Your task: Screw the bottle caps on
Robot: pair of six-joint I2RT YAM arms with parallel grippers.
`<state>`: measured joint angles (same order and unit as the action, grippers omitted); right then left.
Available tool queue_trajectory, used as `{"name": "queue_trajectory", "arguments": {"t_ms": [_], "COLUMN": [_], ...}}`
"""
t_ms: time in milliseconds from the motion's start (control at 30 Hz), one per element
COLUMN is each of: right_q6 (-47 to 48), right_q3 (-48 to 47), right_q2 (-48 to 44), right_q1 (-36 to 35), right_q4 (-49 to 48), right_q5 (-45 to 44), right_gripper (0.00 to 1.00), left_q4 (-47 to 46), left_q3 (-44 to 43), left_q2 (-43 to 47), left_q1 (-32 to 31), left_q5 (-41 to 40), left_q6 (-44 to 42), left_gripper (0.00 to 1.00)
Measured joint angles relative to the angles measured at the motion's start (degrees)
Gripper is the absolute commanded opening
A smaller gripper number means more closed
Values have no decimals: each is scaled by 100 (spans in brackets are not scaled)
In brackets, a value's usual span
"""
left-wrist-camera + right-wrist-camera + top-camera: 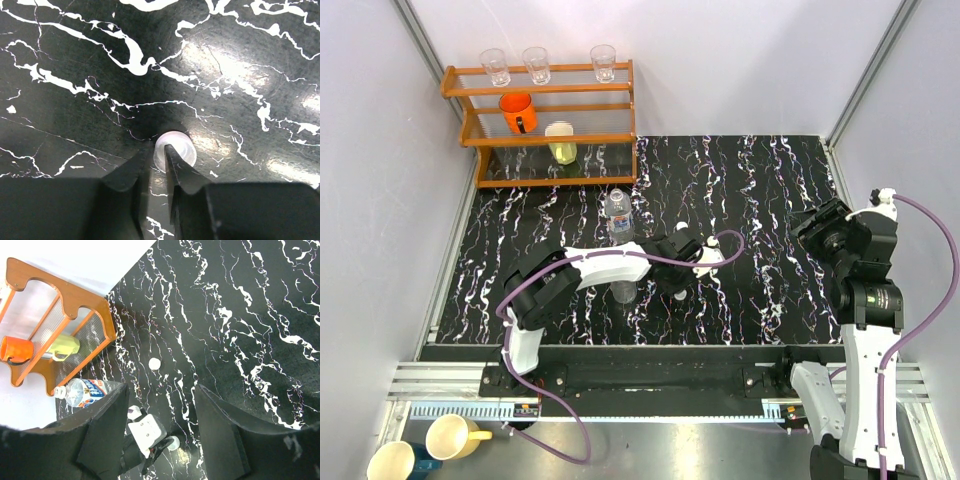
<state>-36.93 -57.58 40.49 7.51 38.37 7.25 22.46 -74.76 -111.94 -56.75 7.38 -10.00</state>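
My left gripper (717, 262) is down on the black marbled mat, mid-table. In the left wrist view its jaws (157, 150) stand almost closed, pinching the rim of a white bottle cap (182, 150) that lies on the mat; the cap also shows in the right wrist view (172, 442). A second cap (155, 363) lies loose on the mat (681, 228). A labelled clear bottle (618, 215) stands upright behind my left arm. A second clear bottle (623, 291) stands partly hidden by that arm. My right gripper (820, 232) hangs open and empty at the right (161, 390).
A wooden rack (545, 135) stands at the back left, holding three clear glasses, an orange cup (518, 112) and a yellow cup (561, 143). Two mugs (455, 436) sit off the mat at the near left.
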Motion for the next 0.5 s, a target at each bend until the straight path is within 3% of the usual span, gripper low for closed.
{"name": "queue_trajectory", "arguments": {"t_ms": [167, 267, 500], "right_q6": [2, 2, 52], "right_q3": [50, 61, 68], "right_q2": [-9, -9, -9], "right_q1": [0, 0, 0], "right_q4": [-7, -15, -103], "right_q5": [42, 90, 210], "right_gripper": [63, 62, 62], "left_q4": [-33, -87, -2], "left_q3": [31, 66, 17], "left_q2": [0, 2, 87], "left_q1": [-11, -28, -42], "left_q5": [-66, -76, -83], "left_q6": [-7, -4, 17], "left_gripper": [19, 0, 0]}}
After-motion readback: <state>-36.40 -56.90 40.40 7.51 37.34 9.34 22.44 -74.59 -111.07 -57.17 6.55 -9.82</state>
